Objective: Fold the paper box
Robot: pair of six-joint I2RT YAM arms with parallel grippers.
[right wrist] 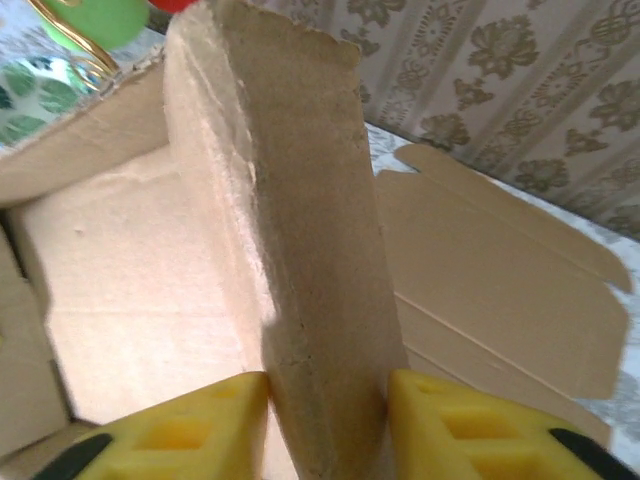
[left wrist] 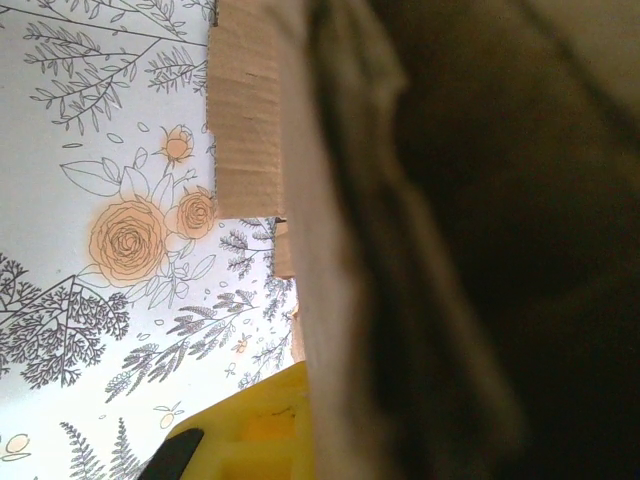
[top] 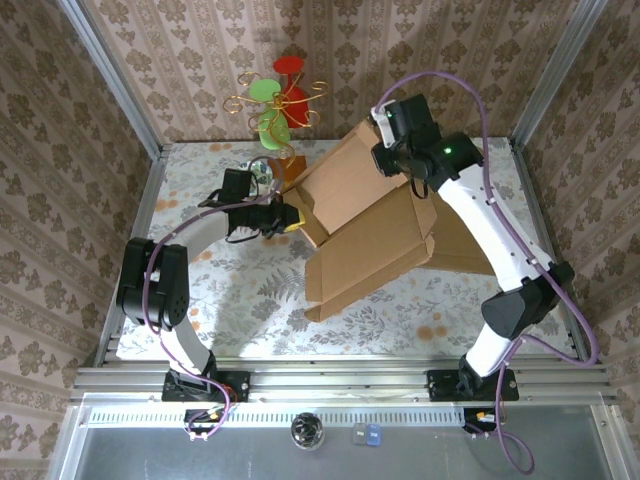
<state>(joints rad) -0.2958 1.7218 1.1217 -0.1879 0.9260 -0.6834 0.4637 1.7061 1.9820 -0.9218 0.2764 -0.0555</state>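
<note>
The box (top: 370, 240) sits half-open, its long axis running from near-left to far-right. My right gripper (right wrist: 325, 420) is at the box's far end, narrow around a raised flap (right wrist: 300, 250) with a yellow finger against each face. The left gripper (top: 285, 220) is at the box's left side, pinched tight on a wall edge. The flap runs straight out from between the right fingers, so I judge that arm should tip it inward over the box's floor while the left steadies.

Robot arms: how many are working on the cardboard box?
2. The left black-and-white robot arm reaches in from the left to the brown cardboard box. The right black-and-white robot arm reaches over it from the right. None seem hidden.
</note>
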